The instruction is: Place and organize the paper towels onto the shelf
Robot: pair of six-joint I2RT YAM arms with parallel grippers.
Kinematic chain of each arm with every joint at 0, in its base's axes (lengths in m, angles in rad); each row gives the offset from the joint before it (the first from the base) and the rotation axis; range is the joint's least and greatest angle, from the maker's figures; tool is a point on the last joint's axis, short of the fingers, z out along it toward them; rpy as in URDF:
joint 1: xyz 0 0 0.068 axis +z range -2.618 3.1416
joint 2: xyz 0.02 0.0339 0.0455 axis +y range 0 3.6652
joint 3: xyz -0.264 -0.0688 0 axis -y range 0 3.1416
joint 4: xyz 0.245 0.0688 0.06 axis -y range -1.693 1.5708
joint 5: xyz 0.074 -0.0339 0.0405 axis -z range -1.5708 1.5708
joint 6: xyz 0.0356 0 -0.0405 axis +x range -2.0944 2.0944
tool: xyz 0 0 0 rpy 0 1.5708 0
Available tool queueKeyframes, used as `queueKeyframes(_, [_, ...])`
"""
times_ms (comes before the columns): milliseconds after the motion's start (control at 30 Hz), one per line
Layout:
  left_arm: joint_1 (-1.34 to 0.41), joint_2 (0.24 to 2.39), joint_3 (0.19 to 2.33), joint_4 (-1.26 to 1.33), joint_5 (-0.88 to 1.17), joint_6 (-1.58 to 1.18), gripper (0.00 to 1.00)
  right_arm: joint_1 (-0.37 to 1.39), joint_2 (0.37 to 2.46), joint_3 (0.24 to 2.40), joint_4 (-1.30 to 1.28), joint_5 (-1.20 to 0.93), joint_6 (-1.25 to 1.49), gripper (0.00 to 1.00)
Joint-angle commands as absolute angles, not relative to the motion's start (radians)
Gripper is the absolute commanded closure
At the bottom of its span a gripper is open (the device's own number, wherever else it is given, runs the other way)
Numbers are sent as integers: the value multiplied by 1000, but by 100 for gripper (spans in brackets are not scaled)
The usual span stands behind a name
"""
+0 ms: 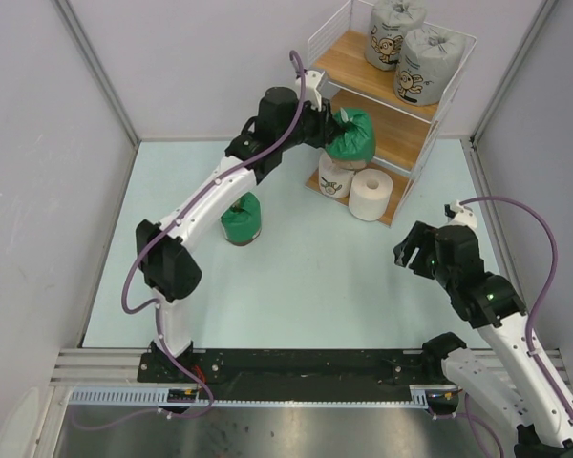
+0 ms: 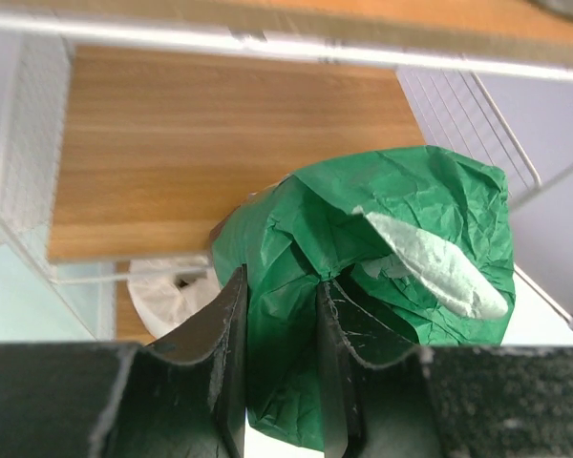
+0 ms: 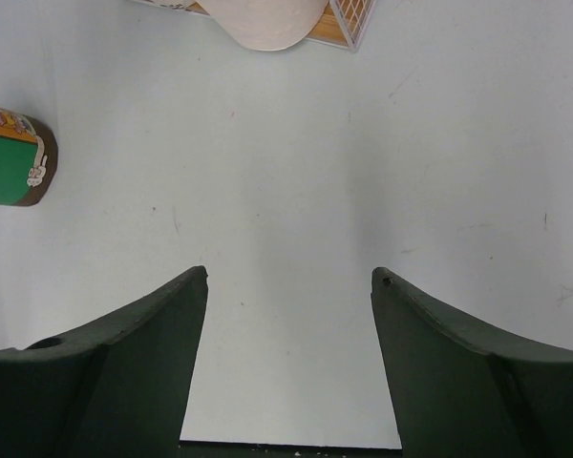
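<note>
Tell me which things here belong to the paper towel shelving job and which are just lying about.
Job:
shelf
grey rolls, top tier
held green roll, in left end effector
wrapped roll and bare roll, bottom tier
loose green roll, on table

Other, rig fittings only:
purple cable
metal base

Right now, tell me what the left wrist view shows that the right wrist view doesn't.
Only the left wrist: the left gripper shut on a green roll, held at the shelf's wooden board. Only the right wrist: the open right gripper above the table, a second green roll on it. Both: part of the shelf and a white roll, perhaps not the same one.
</note>
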State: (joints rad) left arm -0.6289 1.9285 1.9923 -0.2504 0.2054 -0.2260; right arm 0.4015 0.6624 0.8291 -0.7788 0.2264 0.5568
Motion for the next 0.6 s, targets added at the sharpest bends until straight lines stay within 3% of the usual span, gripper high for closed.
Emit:
queueKeyframes(0, [-621,1925,2098,-184,140,-232,100,397,675,868,-773,242,548,26])
queueKeyframes(567, [-601,1983,2123,-40,-49,-258,100,397,698,868,-758,275,526,26])
